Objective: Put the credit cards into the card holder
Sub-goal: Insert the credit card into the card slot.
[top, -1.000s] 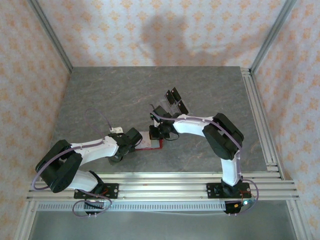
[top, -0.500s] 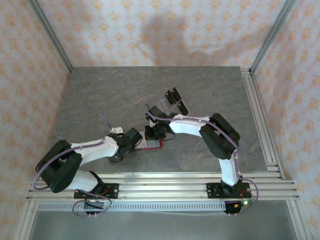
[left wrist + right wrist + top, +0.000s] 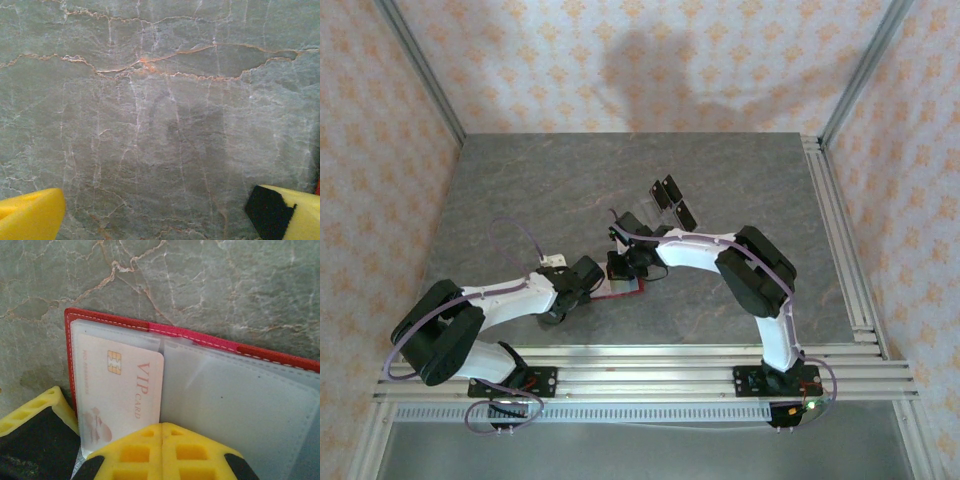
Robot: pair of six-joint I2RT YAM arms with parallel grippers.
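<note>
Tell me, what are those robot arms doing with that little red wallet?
The arms are filling it with cards. The red card holder lies open on the table, and a VIP card already sits in one of its clear pockets. The right gripper, shut, is at that card's near edge, maybe nudging it in. The left gripper hangs open over bare table beside the holder, holding nothing.
</note>
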